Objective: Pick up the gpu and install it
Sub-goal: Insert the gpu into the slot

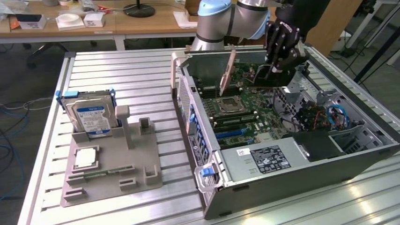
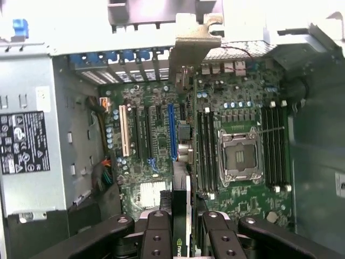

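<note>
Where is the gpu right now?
In the exterior view the gpu stands on edge inside the open case, at its far end over the motherboard, next to the CPU socket, held in the gripper jaws.

One gpu, one computer case, one hard drive, one grey fixture.

End of the gpu (and tool) cut off in wrist view

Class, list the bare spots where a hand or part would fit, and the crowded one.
Free: table strip between holder and case; table between hard drive and desks. Crowded: inside the case, where the gripper holds the gpu over the motherboard.
</note>
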